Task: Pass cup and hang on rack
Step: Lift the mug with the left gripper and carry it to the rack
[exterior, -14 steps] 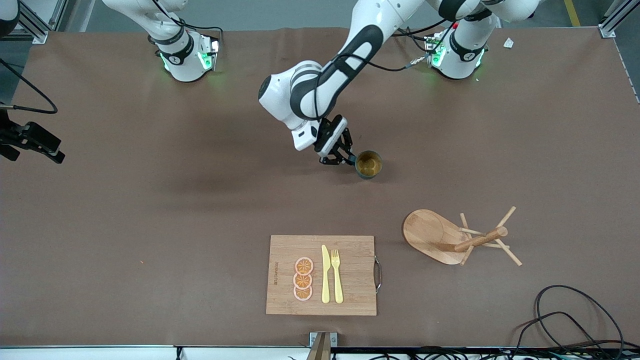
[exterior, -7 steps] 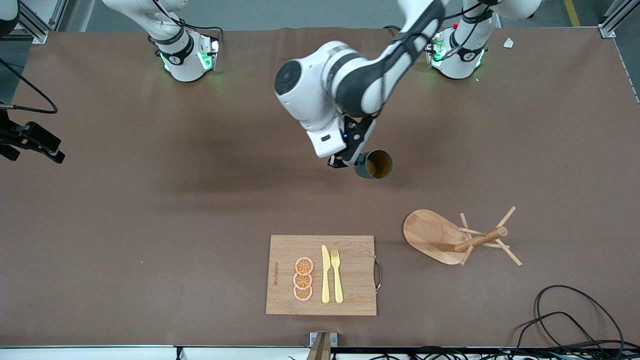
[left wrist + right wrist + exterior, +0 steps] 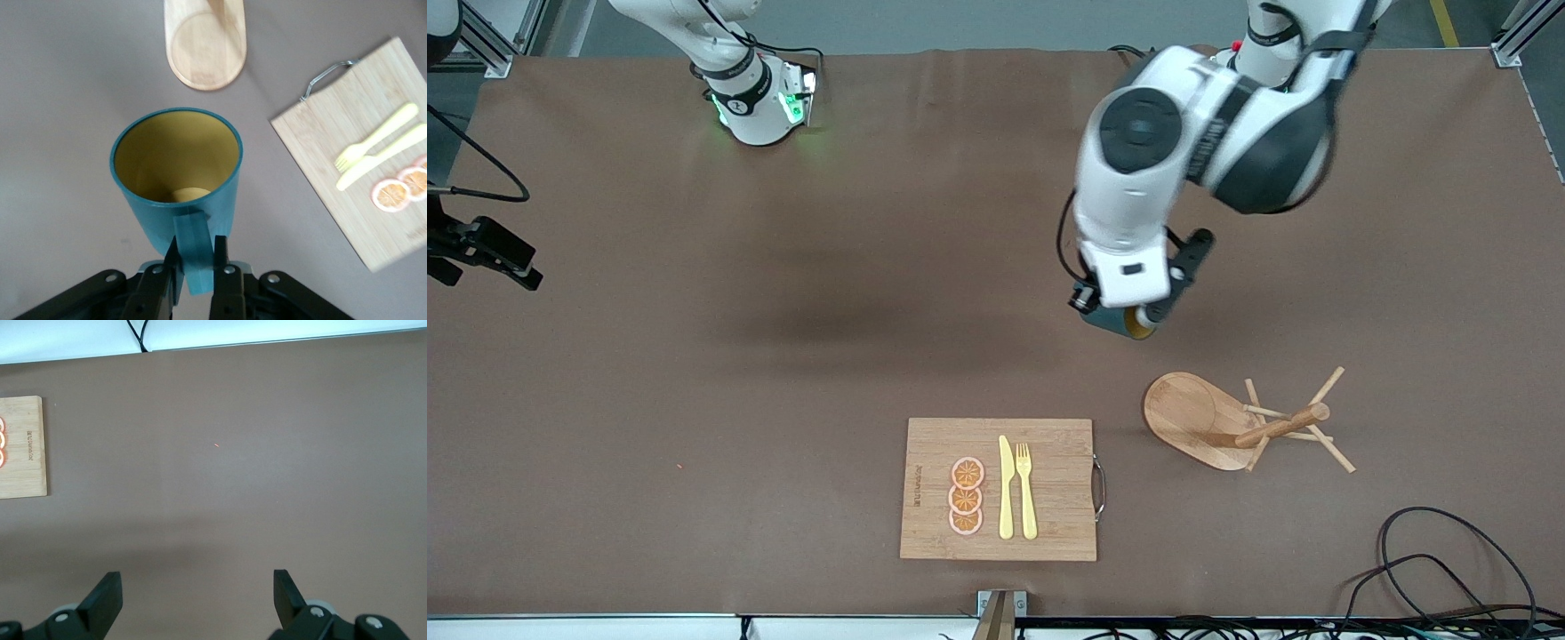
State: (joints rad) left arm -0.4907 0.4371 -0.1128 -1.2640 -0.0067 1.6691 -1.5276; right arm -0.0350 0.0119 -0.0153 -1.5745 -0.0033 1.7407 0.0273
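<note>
Swinging toward the rack (image 3: 1227, 422), the left pincer (image 3: 195, 270) now carries the cup (image 3: 177, 177) by its handle over bare desk (image 3: 694, 356). Right pincer (image 3: 197, 597) waits wide, empty. Gripped only at the handle, the cup could twist and miss a peg

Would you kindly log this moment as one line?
left gripper: shut on cup handle, over table | right gripper: open, waiting | rack: empty

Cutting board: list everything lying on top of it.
On the cutting board lie three orange slices in a row, a yellow knife and a yellow fork side by side. Whatever is beneath the board is covered.
</note>
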